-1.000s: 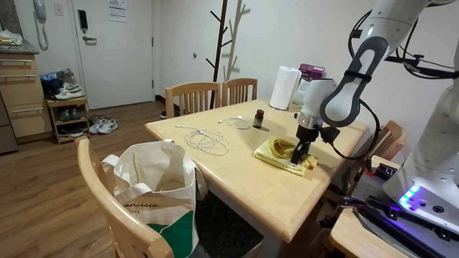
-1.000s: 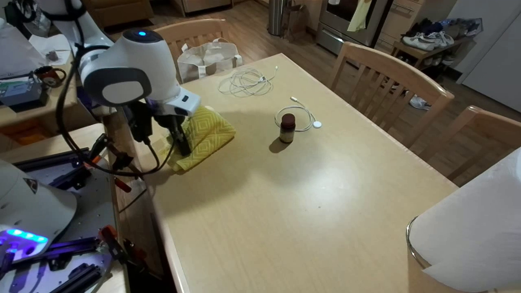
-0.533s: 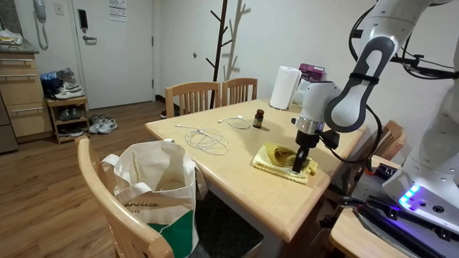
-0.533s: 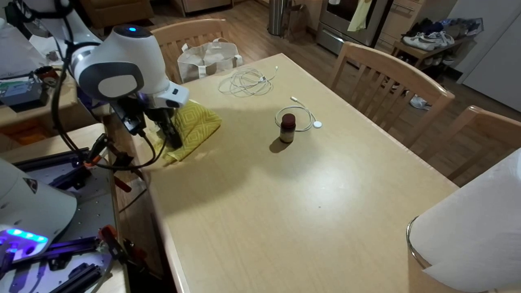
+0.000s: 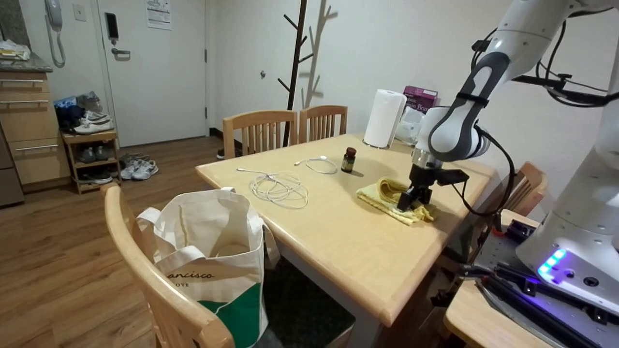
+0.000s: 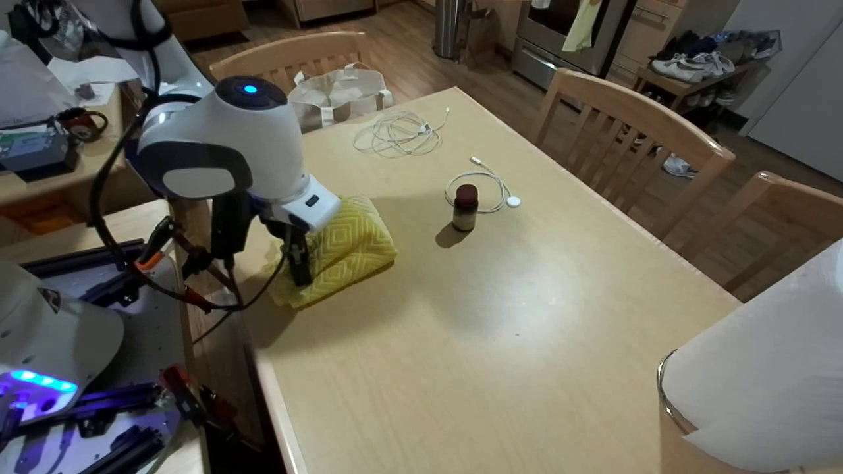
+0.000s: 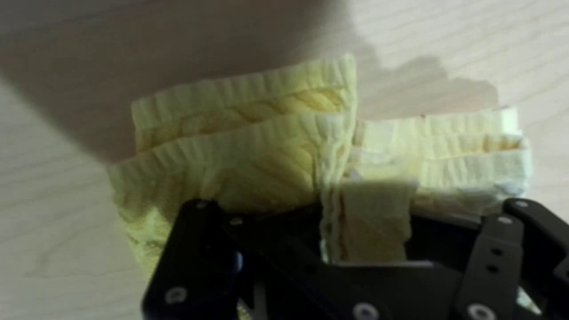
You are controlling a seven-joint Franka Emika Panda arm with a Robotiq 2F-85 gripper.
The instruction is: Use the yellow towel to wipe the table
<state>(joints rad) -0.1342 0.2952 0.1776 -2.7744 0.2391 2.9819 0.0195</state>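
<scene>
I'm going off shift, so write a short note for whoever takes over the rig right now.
Black two-finger pincer: jaws closed on a bunched fold of the yellow patterned cloth towel; grip firmness unclear.
Things: towel lies folded on the pale wooden table, close to the robot-side edge.
Done: towel gripped and down on the table; how much is wiped can't be seen.
Left: wiping, or whatever remains of it; I'd steer around the small dark bottle with the red-brown cap and the two coiled white cables.

Table [image 6: 461,368] with towel [image 6: 361,238], bottle [image 6: 465,209], cables [image 6: 425,128]
</scene>
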